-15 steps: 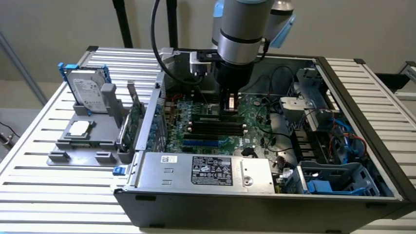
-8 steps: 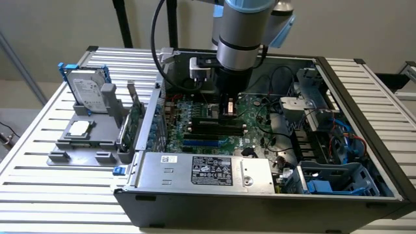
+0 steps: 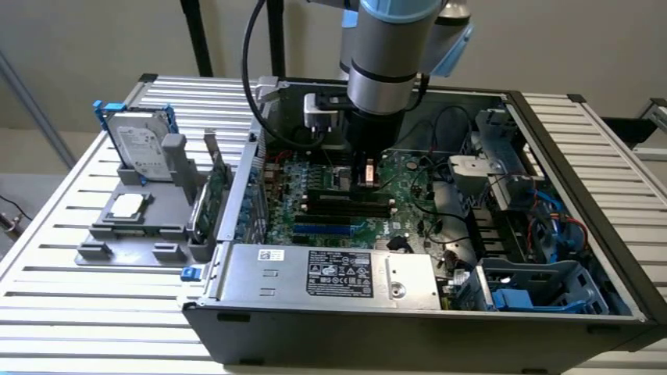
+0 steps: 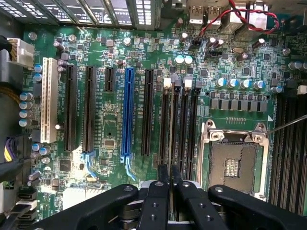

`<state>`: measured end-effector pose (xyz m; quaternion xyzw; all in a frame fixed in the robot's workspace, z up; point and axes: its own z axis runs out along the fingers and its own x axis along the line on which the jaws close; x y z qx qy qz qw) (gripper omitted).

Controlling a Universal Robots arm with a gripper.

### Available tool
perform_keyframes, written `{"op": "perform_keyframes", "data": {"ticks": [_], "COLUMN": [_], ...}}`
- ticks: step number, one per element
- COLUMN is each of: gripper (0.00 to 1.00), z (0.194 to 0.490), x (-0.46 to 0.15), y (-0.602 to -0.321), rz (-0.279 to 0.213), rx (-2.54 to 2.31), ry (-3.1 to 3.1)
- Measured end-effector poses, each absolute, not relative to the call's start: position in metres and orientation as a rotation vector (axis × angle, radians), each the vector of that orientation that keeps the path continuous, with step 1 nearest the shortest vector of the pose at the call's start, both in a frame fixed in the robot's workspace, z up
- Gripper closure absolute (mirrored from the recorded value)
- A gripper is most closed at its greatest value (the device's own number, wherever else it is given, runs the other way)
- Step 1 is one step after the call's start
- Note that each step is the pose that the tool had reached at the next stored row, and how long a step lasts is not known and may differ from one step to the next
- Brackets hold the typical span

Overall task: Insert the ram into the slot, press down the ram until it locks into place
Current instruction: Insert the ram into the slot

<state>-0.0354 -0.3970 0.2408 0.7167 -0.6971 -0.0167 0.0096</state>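
Note:
The open computer case (image 3: 583, 156) lies on the slatted table with its green motherboard (image 4: 110, 139) facing up. My gripper (image 3: 365, 160) hangs inside the case, just above the board. In the wrist view the gripper (image 4: 170, 167) has its two black fingers (image 4: 162, 184) pressed close together on a thin edge-on strip, which looks like the ram (image 4: 170, 176). From the exterior view the ram (image 3: 366, 173) shows as a small piece sticking down below the fingers. It hovers over the row of black memory slots (image 4: 180, 124) with white latches, which lie beside the CPU socket (image 4: 233, 163).
A hard drive (image 3: 140, 148) in a blue bracket and a green expansion card (image 3: 217, 195) stand in a grey fixture (image 3: 130, 226) at the exterior view's left. The power supply (image 3: 323, 269) fills the case front. Red cables (image 4: 240, 19) and a blue slot (image 4: 127, 115) lie nearby.

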Motion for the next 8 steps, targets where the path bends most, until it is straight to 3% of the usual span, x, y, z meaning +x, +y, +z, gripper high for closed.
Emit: {"op": "perform_keyframes", "data": {"ticks": [8], "gripper": [0.87], "z": [0.2395], "x": [-0.0337], "y": [-0.3991], "rz": [-0.048], "rx": [2.236], "ry": [-2.175]}}
